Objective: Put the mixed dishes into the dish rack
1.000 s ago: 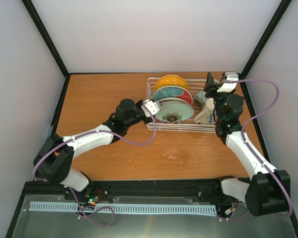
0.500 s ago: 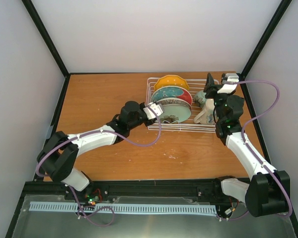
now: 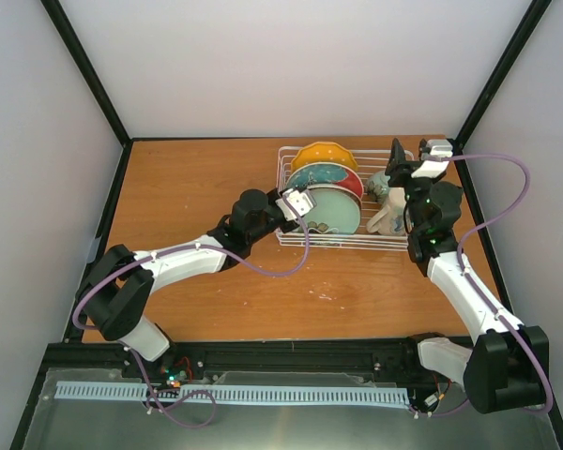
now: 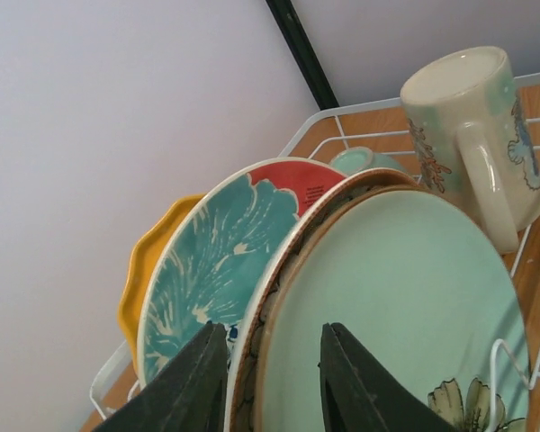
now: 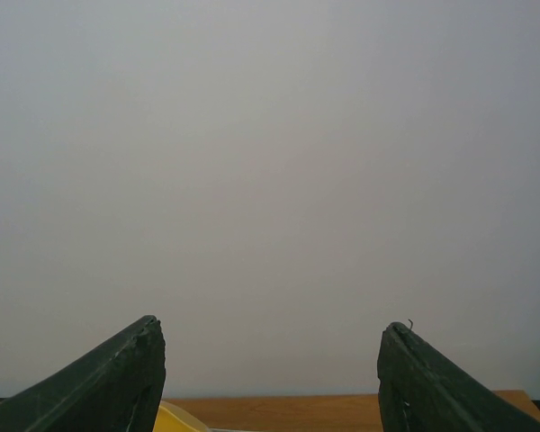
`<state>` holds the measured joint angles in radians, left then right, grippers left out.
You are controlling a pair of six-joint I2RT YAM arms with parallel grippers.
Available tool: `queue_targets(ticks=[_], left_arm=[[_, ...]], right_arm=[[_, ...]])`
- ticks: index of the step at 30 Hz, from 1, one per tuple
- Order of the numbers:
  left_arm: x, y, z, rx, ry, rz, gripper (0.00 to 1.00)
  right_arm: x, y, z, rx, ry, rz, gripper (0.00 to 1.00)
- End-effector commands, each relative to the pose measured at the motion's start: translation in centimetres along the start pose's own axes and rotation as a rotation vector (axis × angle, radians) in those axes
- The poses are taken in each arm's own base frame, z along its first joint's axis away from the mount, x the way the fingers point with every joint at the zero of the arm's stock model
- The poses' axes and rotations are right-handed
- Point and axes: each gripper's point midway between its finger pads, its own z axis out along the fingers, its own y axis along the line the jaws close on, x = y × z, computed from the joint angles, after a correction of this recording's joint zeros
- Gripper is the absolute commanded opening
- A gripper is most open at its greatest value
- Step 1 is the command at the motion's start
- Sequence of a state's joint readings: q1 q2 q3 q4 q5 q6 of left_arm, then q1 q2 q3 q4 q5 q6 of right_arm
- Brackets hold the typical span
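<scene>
Currently, the wooden table (image 3: 188,187) carries the dish rack (image 3: 283,161) directly ahead of the left gripper (image 3: 305,202). The right gripper (image 3: 399,161) hangs at the rack's right end.

Four plates stand on edge in the rack, one behind the other.

1. The pale green plate with floral pattern (image 4: 405,297) is nearest the left gripper. Its rim passes between the two fingers (image 4: 193,387).
2. The red-and-teal plate (image 4: 216,261) stands beyond it and another plate, on the far side of the fingers.
3. The orange-yellow scalloped plate (image 4: 148,270) stands farthest from the left gripper, behind the other three.

The left gripper's jaws are parted and straddle the near plate's rim. A strip of the plate's face shows between the rim and one finger, so the plate is not clamped.

The cream mug (image 4: 468,117) sits in the rack to the right of the left gripper, past the plates. It is tilted, base uppermost in the wrist view.

The small teal bowl (image 4: 360,160) shows only as a sliver between the plate rims and the mug.

The right gripper (image 5: 272,322) has its jaws wide apart with nothing between them.
</scene>
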<state>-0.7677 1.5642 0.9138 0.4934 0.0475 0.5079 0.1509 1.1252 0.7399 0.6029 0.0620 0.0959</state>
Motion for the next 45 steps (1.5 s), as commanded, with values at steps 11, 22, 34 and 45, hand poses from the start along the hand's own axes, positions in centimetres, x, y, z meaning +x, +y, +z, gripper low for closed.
queue_targets(ticks=[11,22,34,45], left_arm=[[-11.8,8.8,-7.1,-0.28,-0.245,-0.078,0.44],[-11.7,22.9,-19.9,-0.85,-0.16,-0.205,0.65],[-5.9,26.3,-27.4,-1.04,-0.117,-0.346,0.69],[-4.8,27.0,-25.8,-1.027,-0.076,-0.353,0.68]], right_arm=[[-2.4,-0.8,-1.4,0.037,-0.046,-0.037,0.69],[3.9,-1.7,-6.0,0.053,0.108,-0.062,0.7],[5.6,-4.0,-6.8,0.178,0.154,-0.064,0.65],[5.1,-4.9,-7.2,0.23,0.13,-0.082,0.6]])
